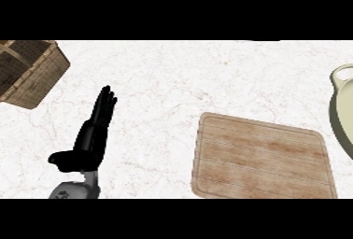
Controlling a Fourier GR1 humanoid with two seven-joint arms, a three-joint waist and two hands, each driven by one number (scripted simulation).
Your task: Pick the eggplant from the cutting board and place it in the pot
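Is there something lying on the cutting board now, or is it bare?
Bare. The cutting board shows only its wood grain; no eggplant is visible on it or elsewhere. The pot is cut off at the right edge.

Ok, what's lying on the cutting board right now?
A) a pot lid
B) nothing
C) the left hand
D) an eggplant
B: the cutting board shows only bare wood; the left hand is off to its left over the counter, fingers straight.
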